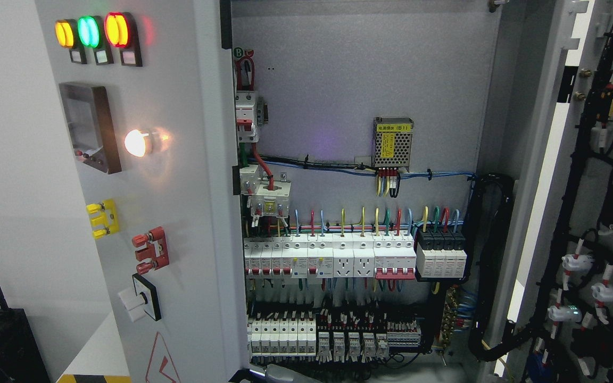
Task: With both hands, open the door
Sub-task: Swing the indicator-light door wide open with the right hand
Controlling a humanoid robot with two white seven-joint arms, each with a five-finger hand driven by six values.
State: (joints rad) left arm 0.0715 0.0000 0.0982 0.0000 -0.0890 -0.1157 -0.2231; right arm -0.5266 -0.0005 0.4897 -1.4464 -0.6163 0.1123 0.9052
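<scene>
Grey metal cabinet door stands swung wide right; I see four lit lamps, neither hand in view

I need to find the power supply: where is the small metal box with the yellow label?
In the head view, the small perforated metal box with the yellow label is mounted on the grey back panel, right of centre, above the white breaker row.

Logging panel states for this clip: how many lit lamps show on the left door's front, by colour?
Yellow lamp: 1
Green lamp: 1
Red lamp: 1
White lamp: 1
Total: 4
</scene>
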